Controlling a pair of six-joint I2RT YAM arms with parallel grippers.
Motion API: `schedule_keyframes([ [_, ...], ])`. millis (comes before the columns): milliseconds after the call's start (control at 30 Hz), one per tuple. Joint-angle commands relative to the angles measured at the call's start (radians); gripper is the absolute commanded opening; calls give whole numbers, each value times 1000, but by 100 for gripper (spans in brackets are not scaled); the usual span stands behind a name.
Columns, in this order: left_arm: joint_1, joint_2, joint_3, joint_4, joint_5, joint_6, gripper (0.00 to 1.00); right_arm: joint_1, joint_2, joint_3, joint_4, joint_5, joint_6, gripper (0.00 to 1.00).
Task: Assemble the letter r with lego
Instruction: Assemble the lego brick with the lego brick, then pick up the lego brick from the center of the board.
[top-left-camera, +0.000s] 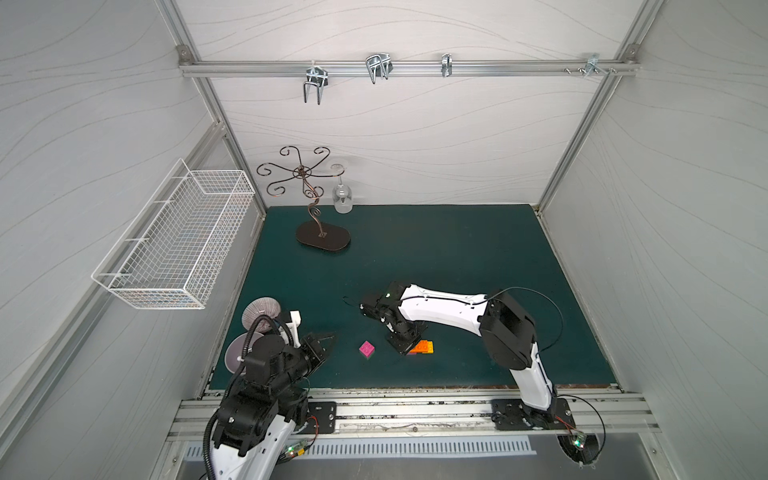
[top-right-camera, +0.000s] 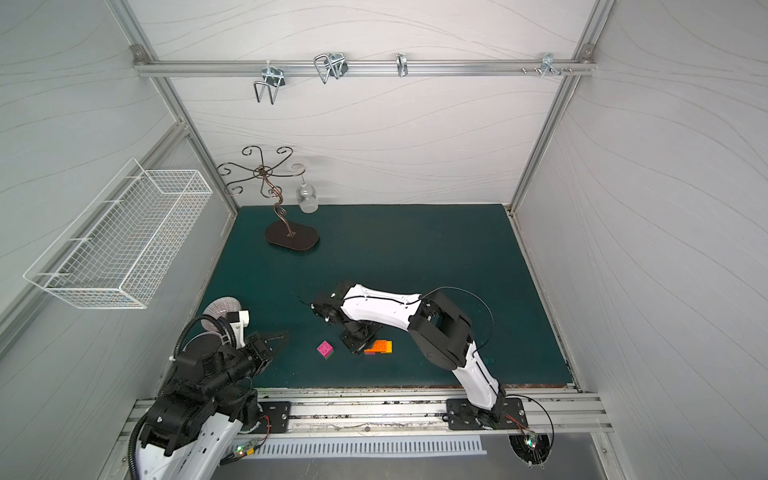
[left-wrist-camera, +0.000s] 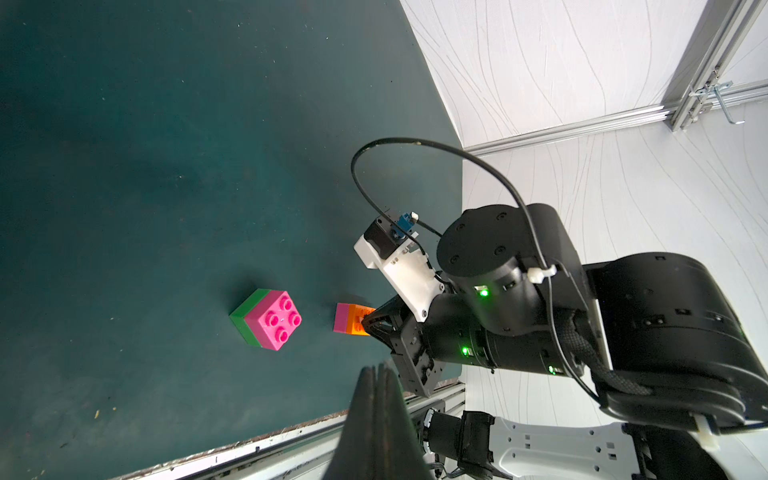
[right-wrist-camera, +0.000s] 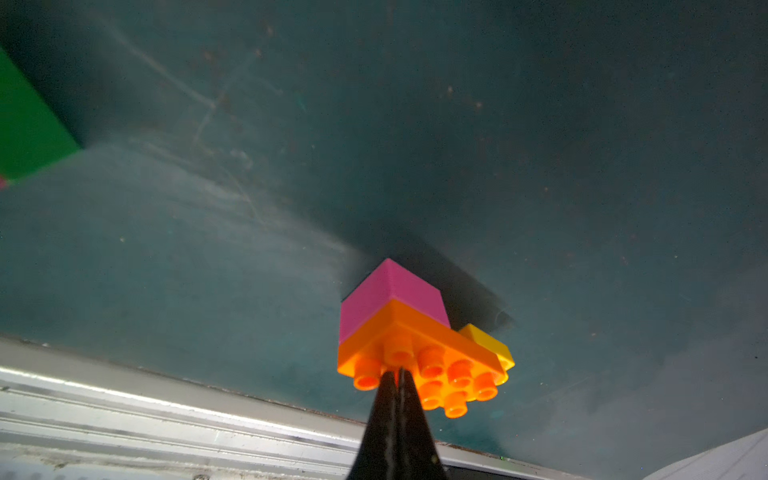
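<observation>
Hiding part of the orange brick (top-left-camera: 424, 346) in both top views, the right claw (right-wrist-camera: 397, 376) is closed, its tips touching the glossy round studs. A magenta brick (right-wrist-camera: 386, 295) and a yellow brick (right-wrist-camera: 486, 343) sit beneath. The green-and-magenta stack (left-wrist-camera: 266, 318) rests nearby on the matte teal desk (left-wrist-camera: 124, 166). The left claw (left-wrist-camera: 376, 374) is closed and empty.

Quick count of the lego (top-right-camera: 325, 349): one green brick (left-wrist-camera: 243, 320), one magenta brick (left-wrist-camera: 274, 320), a second magenta brick (right-wrist-camera: 390, 291), one orange brick (right-wrist-camera: 415, 332), one yellow brick (right-wrist-camera: 486, 343), so five. Two arms: left end effector (left-wrist-camera: 376, 368), right end effector (right-wrist-camera: 397, 372). Plus one wire basket (top-left-camera: 174, 245), one glass stand (top-left-camera: 322, 239), one wine glass (top-left-camera: 342, 198)
</observation>
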Motion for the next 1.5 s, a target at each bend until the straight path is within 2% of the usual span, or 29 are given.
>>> schedule_keyframes([
  [0,-3,-9,10,20,-12,5,0,4,55,-50,1,14,18,0],
  [100,-3,1,17,19,-12,12,0,-6,-6,-41,-5,25,15,2],
  [200,-2,17,24,26,-12,19,0,-21,-84,-27,-6,26,-8,16],
  [300,-3,31,32,33,-12,25,0,-39,-174,-14,7,-11,-87,34],
  [367,-2,42,36,39,-11,27,0,-61,-240,-14,13,-57,-165,45],
  [467,-2,53,38,47,-11,28,0,-96,-327,-47,23,-126,-300,55],
  [500,-3,55,38,50,-11,27,0,-110,-348,-66,23,-157,-336,67],
  [533,-3,56,37,54,-11,27,0,-123,-363,-86,15,-183,-377,69],
  [633,-3,61,35,62,-14,23,0,-131,-406,-174,34,-157,-493,68],
  [700,-2,63,35,65,-16,21,0,-131,-470,-267,114,-157,-585,67],
  [767,-2,68,39,65,-15,22,0,-130,-588,-404,254,-210,-705,67],
  [800,-2,69,42,63,-16,25,0,-131,-639,-461,318,-233,-753,68],
  [867,-2,74,48,56,-18,33,0,-131,-736,-564,438,-251,-841,78],
  [933,-2,79,52,51,-19,40,0,-131,-772,-610,499,-267,-898,80],
  [1233,-2,71,40,54,-23,28,0,-126,-620,-580,511,-307,-1035,75],
  [1467,-2,59,46,19,-33,43,0,-107,-513,-523,502,-280,-1108,75],
])
